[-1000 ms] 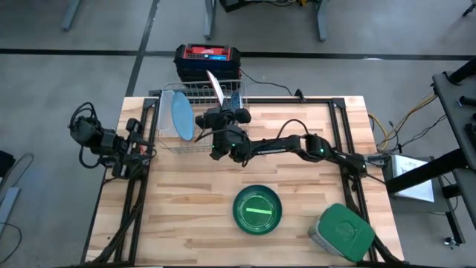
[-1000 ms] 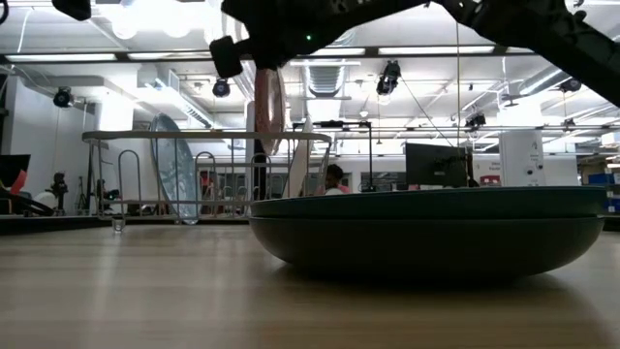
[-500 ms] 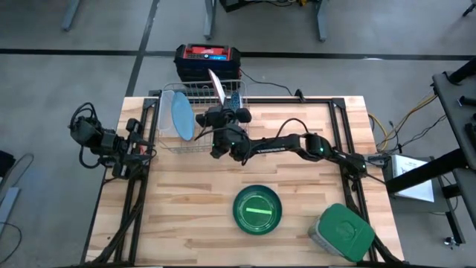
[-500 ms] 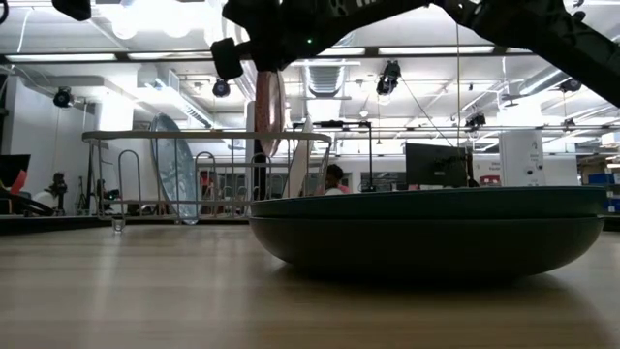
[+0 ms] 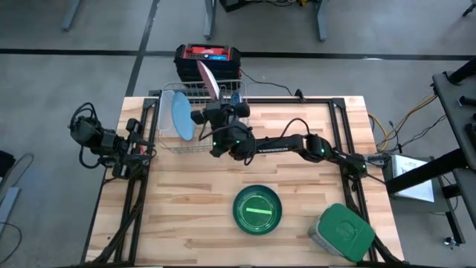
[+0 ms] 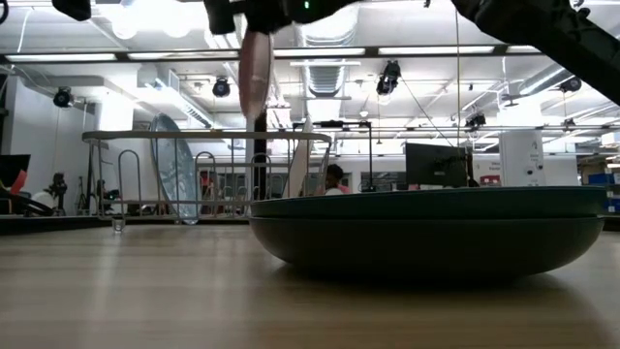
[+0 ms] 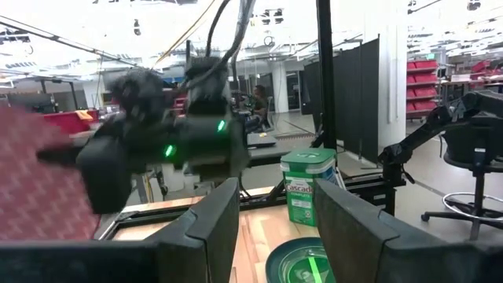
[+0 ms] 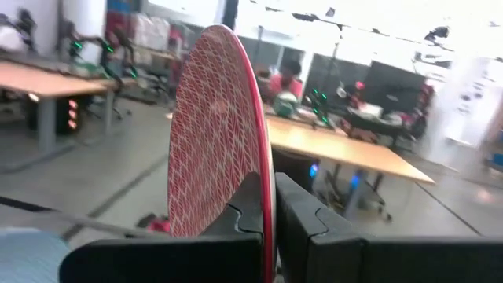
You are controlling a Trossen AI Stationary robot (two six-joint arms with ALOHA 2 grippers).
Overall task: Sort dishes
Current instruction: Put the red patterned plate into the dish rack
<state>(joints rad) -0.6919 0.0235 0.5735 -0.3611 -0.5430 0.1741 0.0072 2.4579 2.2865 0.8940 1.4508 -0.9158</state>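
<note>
Reddish plate (image 8: 216, 134) upright in right claw (image 8: 267, 208)

Low cam: dark teal bowl (image 6: 431, 233) sits on the wooden counter (image 6: 145, 291), close to the lens, filling the right half. Behind it on the left, wire rack (image 6: 208, 174) with 1 light blue plate (image 6: 174, 170) standing upright in it. Reddish plate (image 6: 256, 66) hangs edge-on above the rack, clear of the top rail, under a dark arm (image 6: 523, 21) at the top edge.

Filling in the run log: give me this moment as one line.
right hand: shut on red plate, held on edge over rack | left hand: waiting at table's left edge | blue plate: in rack | green dishes: on table
</note>
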